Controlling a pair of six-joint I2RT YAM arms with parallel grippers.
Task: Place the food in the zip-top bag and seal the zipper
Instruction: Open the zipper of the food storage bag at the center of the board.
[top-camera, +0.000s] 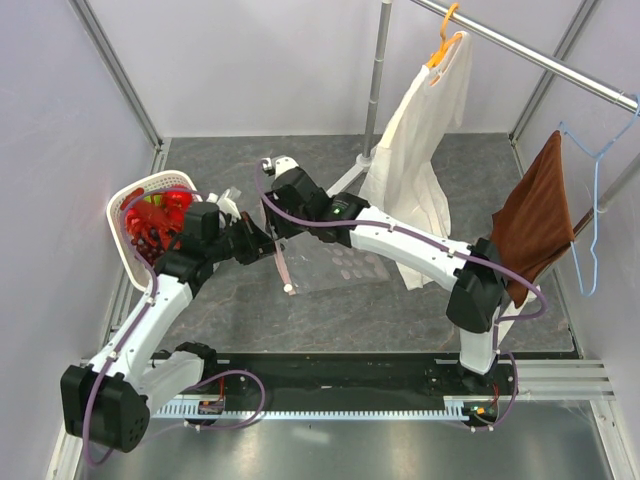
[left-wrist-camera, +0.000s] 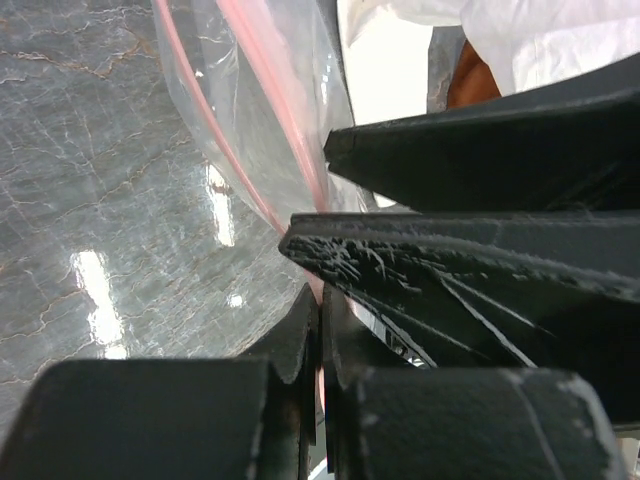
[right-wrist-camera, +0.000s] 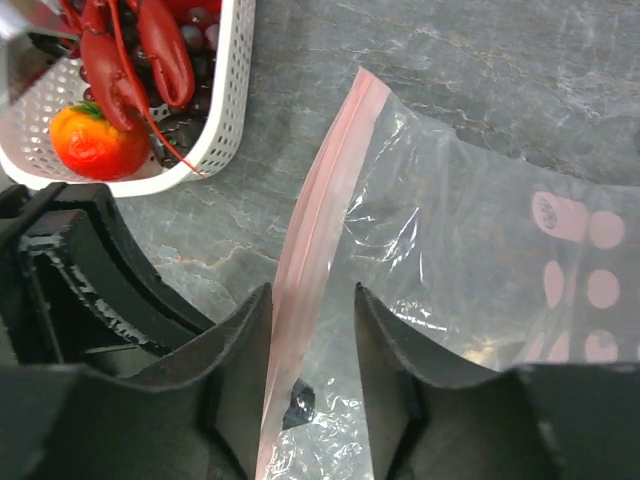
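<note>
- Left wrist view: my left pincer sits at the bottom centre of the frame. Its two fingers are pressed together, leaving only a hairline slit. The zipper, a thin pink strip, runs down into that slit and is clamped there.
- To the right and above, two black fingers of my right pincer cross the frame with a gap between them.
- Right wrist view: the right pincer stands partly open at the bottom centre. The zipper passes up between its fingers, closer to the left one. I cannot tell whether they touch.
- The zip-top bag spreads from the zipper toward the right edge. It lies flat on the grey table, with pale dots at the far right.
- In the upper left corner, the white mesh basket holds the food: an orange, red crayfish and dark grapes.
- Top external view: both pincers meet left of centre. A cream shirt hangs at the upper right.
</note>
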